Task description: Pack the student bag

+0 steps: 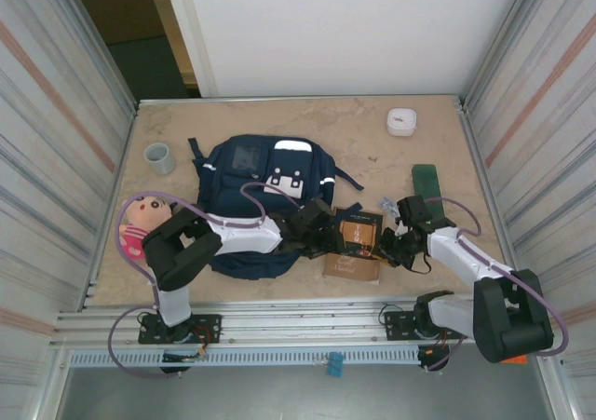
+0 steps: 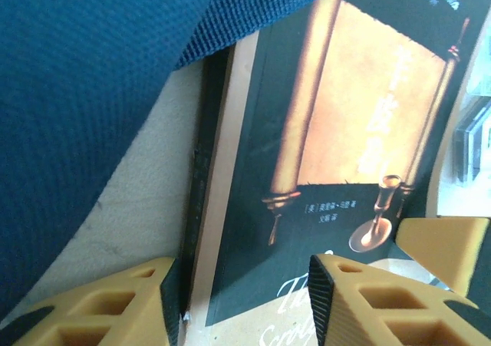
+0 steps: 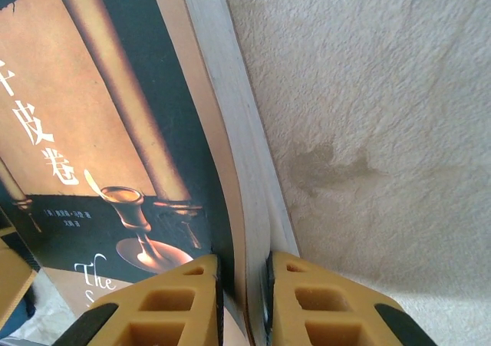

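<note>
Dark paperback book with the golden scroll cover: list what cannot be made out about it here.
- English title on the dark paperback book: too small in the top view, cut off at the bottom edge in both wrist views.
- Its upper left corner: left wrist view, covered by the navy blue fabric backpack.
- Whether the backpack is open: top view, the left arm lies across it.

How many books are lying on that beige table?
1: the dark-and-tan paperback book lies just right of the navy blue fabric backpack; more may be hidden inside it.
</note>
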